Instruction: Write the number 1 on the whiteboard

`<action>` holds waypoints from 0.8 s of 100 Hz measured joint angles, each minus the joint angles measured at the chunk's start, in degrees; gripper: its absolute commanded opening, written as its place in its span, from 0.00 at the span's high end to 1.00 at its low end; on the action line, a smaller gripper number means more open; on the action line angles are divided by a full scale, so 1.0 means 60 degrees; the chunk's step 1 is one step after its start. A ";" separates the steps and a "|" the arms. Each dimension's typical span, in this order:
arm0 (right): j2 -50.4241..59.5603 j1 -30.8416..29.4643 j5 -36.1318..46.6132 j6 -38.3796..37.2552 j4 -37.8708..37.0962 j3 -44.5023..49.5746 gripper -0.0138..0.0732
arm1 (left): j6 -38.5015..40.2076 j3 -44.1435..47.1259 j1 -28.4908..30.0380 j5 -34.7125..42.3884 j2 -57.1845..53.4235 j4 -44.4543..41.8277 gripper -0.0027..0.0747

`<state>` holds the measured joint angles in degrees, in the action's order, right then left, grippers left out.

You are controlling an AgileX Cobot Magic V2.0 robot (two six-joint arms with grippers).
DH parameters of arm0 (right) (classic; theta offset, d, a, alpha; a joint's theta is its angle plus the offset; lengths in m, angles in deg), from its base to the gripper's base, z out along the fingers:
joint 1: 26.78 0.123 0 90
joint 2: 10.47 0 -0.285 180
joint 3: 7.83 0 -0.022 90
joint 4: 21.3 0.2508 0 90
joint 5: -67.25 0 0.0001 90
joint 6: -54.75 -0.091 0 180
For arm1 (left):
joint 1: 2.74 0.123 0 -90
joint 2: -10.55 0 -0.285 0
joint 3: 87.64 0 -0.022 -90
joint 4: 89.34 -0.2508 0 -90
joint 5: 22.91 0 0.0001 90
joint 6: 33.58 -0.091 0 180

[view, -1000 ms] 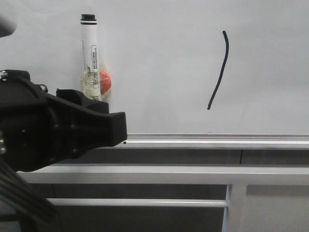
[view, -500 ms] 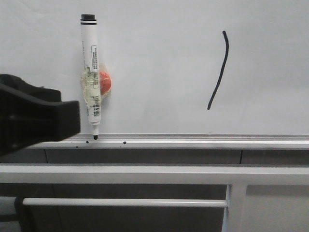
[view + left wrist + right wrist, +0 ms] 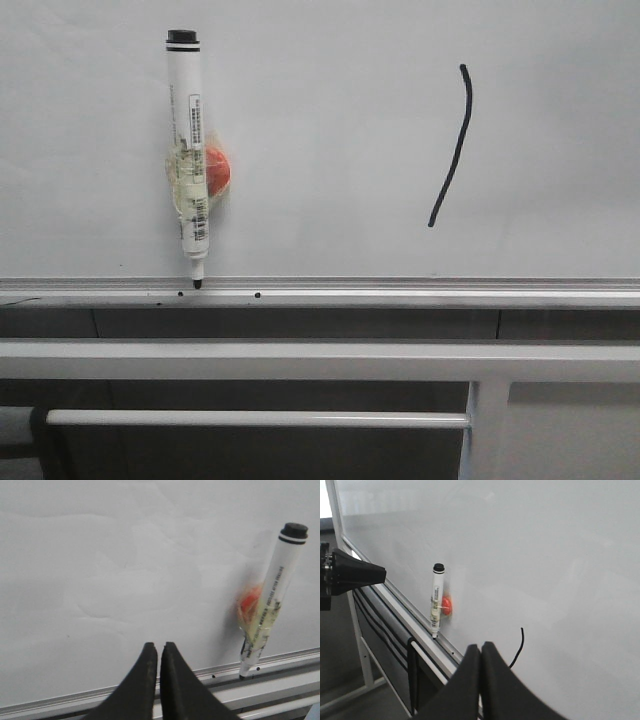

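Note:
The whiteboard point(image 3: 330, 120) fills the front view. The number 1 point(image 3: 455, 150) is a thin black curved stroke at its right; it also shows in the right wrist view point(image 3: 518, 649). A white marker pen point(image 3: 190, 160) stands upright, tip on the silver bottom rail point(image 3: 400, 292), held to the board by a red magnet point(image 3: 218, 170). My left gripper point(image 3: 159, 645) is shut and empty, well to the side of the pen point(image 3: 272, 600). My right gripper point(image 3: 481, 646) is shut and empty, back from the board. Neither gripper shows in the front view.
Grey metal frame bars point(image 3: 300, 360) run below the rail, with a vertical post point(image 3: 487, 430) at lower right. The left arm's black body point(image 3: 350, 575) shows in the right wrist view, off the board's edge.
The left arm has withdrawn leftward out of the front view, uncovering the marker pen and the rail. The pen and the stroke have not moved.

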<state>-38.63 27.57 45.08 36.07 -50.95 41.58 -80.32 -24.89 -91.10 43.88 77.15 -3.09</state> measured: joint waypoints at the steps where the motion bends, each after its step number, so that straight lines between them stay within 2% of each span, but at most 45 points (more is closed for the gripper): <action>1: 0.0117 0.0000 0.0020 -0.0047 0.0000 0.0112 0.89 | -0.0031 0.0020 0.0000 0.0018 -0.0038 0.0026 0.99; 19: 0.1424 0.0000 0.0289 -0.0186 0.0000 0.1746 0.89 | -0.1260 0.0043 -0.0008 0.0037 -0.1086 0.0201 0.99; 43: 0.2123 0.0000 0.1721 -0.0207 -0.0023 0.3851 0.89 | -0.2976 0.0058 -0.0008 0.0095 -0.2454 0.0234 0.99; 58: 0.2123 0.0000 0.2038 -0.0207 -0.0023 0.4468 0.89 | -0.3694 0.0058 -0.0008 0.0172 -0.3243 0.0290 0.99; 80: 0.2123 0.0000 0.2135 -0.0207 -0.0023 0.4587 0.89 | -0.4322 0.0086 -0.0008 0.0277 -0.4107 0.0316 0.99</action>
<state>-25.90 27.57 57.89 34.83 -51.09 69.10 -106.25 -24.37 -91.15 45.54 52.51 -1.19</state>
